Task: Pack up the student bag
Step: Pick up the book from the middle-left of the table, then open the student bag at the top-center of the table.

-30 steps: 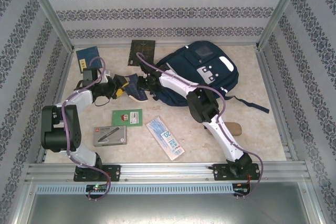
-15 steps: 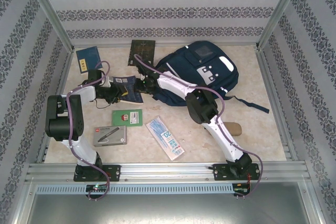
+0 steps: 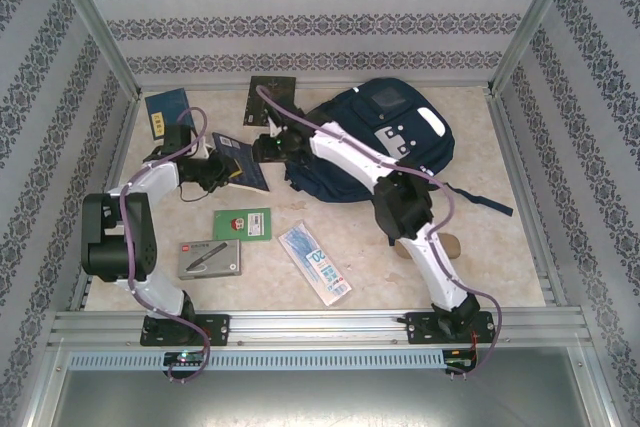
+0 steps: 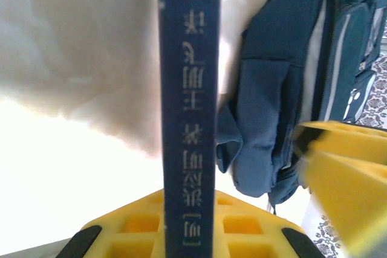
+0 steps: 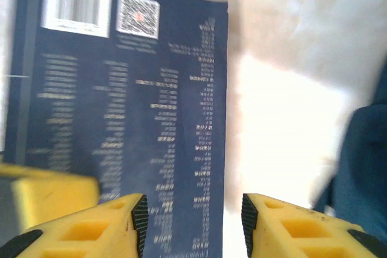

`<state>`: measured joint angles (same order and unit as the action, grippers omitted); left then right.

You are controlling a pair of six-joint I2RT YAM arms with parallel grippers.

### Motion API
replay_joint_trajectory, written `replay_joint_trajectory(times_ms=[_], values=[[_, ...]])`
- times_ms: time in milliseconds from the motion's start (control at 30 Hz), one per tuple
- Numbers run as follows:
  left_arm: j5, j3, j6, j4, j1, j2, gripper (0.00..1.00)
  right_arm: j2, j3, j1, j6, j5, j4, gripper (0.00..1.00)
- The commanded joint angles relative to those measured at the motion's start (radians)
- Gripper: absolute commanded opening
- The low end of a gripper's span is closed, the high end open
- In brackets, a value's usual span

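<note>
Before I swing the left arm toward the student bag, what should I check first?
1. Hold of the left gripper on the book: ok, jaws closed on both covers, spine toward its wrist camera.
2. Release by the right gripper: ok, jaws apart, the cover beyond its tips.
3. Path to the student bag: not ok, the right arm sits between book and bag.
4. Bag mouth open: cannot tell, that arm hides it.

One student bag (image 3: pixel 385 102), three dark books (image 3: pixel 165 112) (image 3: pixel 272 97) (image 3: pixel 238 157)
</note>
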<state>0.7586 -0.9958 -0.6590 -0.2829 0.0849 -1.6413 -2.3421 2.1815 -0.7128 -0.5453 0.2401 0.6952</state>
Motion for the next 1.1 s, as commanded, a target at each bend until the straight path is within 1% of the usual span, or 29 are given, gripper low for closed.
replay_joint_trajectory(times_ms=[0,100,200,400,500,767,833,867,933,1033,1067], values=[[0.031,-0.024,-0.019,0.017,-0.007,0.055,0.0,0.122,-0.048,0.043,0.14,-0.11,0.084,0.47],[0.037,-0.017,-0.041,0.038,-0.009,0.092,0.0,0.174,-0.122,0.081,0.22,-0.188,0.111,0.48],[0.044,-0.027,-0.047,0.039,-0.014,0.124,0.0,0.199,-0.186,0.112,0.29,-0.218,0.134,0.49],[0.049,-0.052,-0.057,0.03,-0.024,0.164,0.0,0.165,-0.236,0.125,0.404,-0.298,0.163,0.48],[0.051,-0.054,-0.061,0.025,-0.025,0.17,0.0,0.137,-0.234,0.128,0.424,-0.344,0.168,0.47],[0.047,-0.031,-0.063,0.016,-0.031,0.197,0.0,0.07,-0.236,0.131,0.465,-0.402,0.168,0.46],[0.048,-0.027,-0.063,0.014,-0.031,0.204,0.0,0.057,-0.235,0.131,0.472,-0.421,0.17,0.42],[0.048,-0.027,-0.064,0.014,-0.033,0.207,0.0,0.053,-0.236,0.132,0.474,-0.426,0.171,0.38],[0.046,-0.028,-0.065,0.013,-0.034,0.217,0.0,0.053,-0.24,0.131,0.475,-0.435,0.164,0.26],[0.041,-0.027,-0.071,0.018,-0.037,0.226,0.0,0.066,-0.236,0.131,0.471,-0.433,0.167,0.11],[0.038,-0.025,-0.077,0.025,-0.039,0.228,0.0,0.077,-0.236,0.131,0.468,-0.429,0.168,0.09]])
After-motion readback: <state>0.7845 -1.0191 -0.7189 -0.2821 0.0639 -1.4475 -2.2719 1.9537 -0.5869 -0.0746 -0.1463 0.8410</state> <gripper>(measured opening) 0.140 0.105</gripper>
